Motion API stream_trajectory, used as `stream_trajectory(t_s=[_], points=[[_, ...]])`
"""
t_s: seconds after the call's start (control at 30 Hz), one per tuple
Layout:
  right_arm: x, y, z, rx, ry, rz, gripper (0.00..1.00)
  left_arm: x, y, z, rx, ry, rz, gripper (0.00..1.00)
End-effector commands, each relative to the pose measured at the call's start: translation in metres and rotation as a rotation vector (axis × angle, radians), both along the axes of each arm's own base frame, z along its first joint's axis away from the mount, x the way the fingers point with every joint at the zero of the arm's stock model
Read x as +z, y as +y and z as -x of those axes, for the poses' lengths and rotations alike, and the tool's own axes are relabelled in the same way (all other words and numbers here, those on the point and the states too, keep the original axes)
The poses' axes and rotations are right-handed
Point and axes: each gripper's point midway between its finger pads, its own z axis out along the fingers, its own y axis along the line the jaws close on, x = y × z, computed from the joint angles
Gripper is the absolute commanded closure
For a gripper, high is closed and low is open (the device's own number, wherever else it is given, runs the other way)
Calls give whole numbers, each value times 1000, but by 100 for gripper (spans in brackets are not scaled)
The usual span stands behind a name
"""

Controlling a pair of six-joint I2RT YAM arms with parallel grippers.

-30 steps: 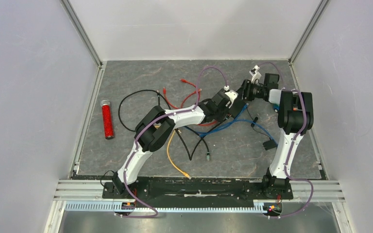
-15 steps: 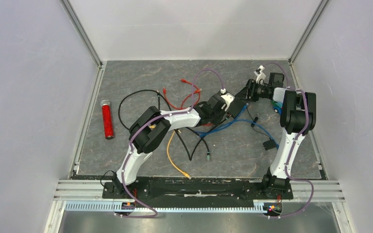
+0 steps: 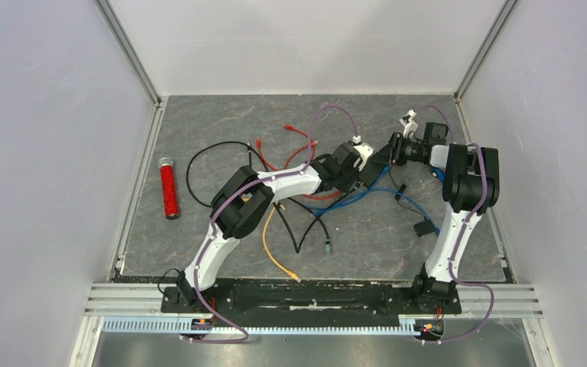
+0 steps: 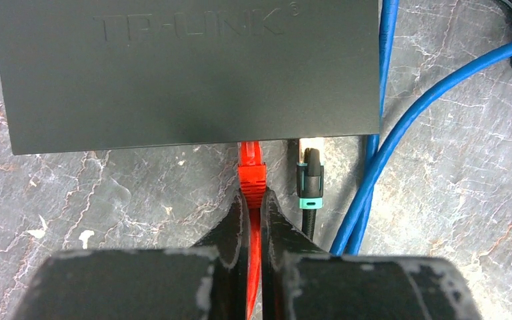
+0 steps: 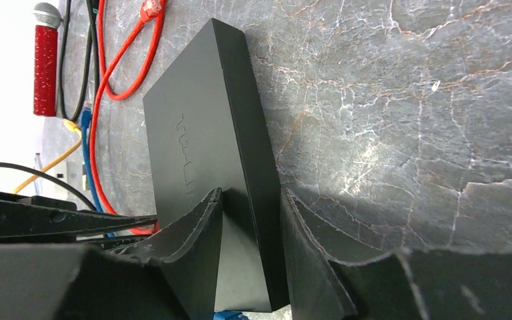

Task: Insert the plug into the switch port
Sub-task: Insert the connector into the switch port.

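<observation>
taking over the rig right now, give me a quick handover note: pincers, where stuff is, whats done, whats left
Left pincer: shut on the rear of the red plug.
Right pincer: fingers bracket one end of the switch; whether the grip is firm cannot be told.
Things: the switch is tilted up on the table. The red plug's nose is at the switch's port edge, beside a black plug entering the same edge.
Done: plug grasped, lined up, brought to the port.
Left: seating is hidden under the switch's edge, so check it, push home if needed, then release both pincers.
</observation>
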Motion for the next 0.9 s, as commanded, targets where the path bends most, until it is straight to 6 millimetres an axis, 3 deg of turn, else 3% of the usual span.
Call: stream_trajectory(t_s=[0.0, 0.27, 0.33, 0.43, 0.57, 0.67, 0.77, 0.87], points=[[-52, 18, 73, 44, 282, 19, 63, -6, -29, -7, -60, -4, 89, 98], [-55, 21, 81, 62, 286, 60, 65, 1, -46, -21, -59, -7, 145, 98], [-54, 14, 69, 34, 276, 91, 64, 2, -50, -26, -45, 9, 158, 98], [-45, -6, 35, -69, 258, 130, 58, -3, -47, -30, -15, 16, 137, 96], [-13, -29, -20, -185, 169, 157, 48, -4, -37, -39, 43, 33, 123, 89], [12, -46, -47, -261, 107, 193, 45, 1, -33, -50, 77, 64, 151, 78], [30, -65, -57, -331, 72, 229, 43, 12, -33, -56, 74, 73, 170, 66], [41, -80, -51, -395, 65, 266, 43, 33, -31, -56, 49, 36, 176, 57]])
